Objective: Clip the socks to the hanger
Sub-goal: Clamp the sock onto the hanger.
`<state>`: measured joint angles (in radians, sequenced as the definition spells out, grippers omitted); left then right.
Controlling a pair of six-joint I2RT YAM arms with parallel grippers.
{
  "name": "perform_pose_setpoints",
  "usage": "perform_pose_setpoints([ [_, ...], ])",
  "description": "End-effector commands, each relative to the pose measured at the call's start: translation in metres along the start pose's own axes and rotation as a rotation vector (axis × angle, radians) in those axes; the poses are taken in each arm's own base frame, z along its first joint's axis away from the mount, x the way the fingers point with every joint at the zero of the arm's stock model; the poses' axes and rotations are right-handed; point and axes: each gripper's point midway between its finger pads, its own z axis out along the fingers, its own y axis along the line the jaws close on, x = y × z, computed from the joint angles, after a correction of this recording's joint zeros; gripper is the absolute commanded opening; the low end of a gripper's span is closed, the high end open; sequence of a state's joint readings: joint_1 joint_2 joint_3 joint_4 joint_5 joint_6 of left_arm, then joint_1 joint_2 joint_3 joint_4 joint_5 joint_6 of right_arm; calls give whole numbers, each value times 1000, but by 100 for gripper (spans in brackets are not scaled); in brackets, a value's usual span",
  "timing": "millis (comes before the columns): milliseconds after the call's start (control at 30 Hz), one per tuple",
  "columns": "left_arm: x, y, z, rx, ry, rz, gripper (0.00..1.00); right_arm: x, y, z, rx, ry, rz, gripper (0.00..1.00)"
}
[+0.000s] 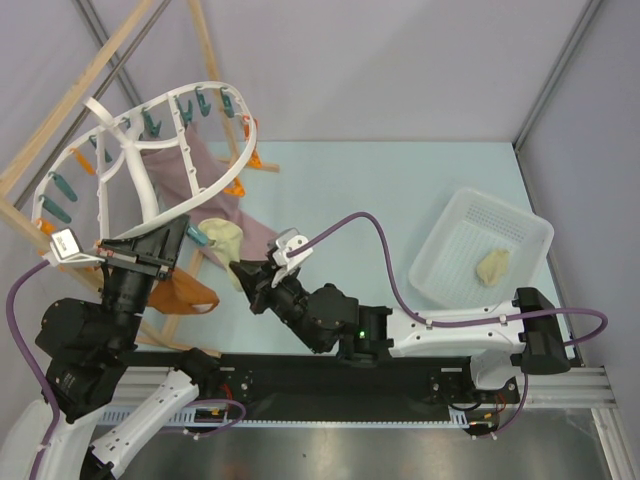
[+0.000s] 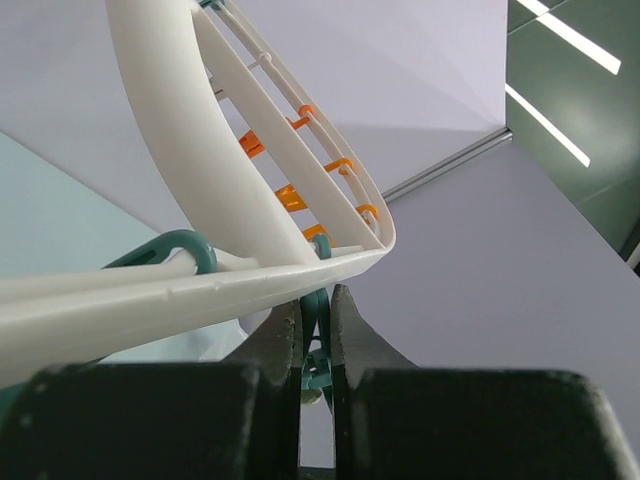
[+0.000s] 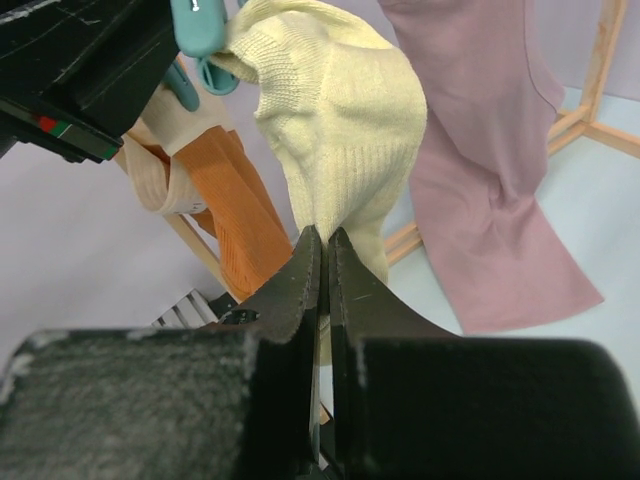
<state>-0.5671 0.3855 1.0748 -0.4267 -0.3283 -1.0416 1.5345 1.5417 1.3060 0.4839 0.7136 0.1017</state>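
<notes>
Right gripper nips sock edge; left gripper squeezes hanger peg.

Lab cell, grey panel walls, mounting rail

The right gripper has its dark fingers pressed together on the lower edge of a cream-yellow sock, which hangs bunched above them. A teal peg touches the sock's upper left corner. An orange cloth hangs to the left, and a mauve-pink cloth drapes to the right beside a wooden frame.
</notes>
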Motion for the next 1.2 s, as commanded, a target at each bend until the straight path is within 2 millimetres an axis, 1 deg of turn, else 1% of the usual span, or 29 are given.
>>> perform_pose_setpoints([
  [0, 27, 26, 8, -102, 92, -35, 0, -24, 19, 2, -65, -42, 20, 0],
  [200, 26, 26, 7, -103, 88, -42, 0, -15, 27, 0, -110, -17, -7, 0],
  [433, 27, 26, 7, -101, 91, -39, 0, -10, 37, -8, -137, -14, -39, 0],
  [733, 28, 26, 8, -100, 98, -31, 0, -16, 36, -15, -130, -34, -39, 0],
  [800, 29, 26, 8, -102, 99, -27, 0, -19, 35, -15, -129, -43, -65, 0],
  [1167, 30, 25, 10, -96, 106, -22, 0, -25, 45, -14, -163, -50, -91, 0],
])
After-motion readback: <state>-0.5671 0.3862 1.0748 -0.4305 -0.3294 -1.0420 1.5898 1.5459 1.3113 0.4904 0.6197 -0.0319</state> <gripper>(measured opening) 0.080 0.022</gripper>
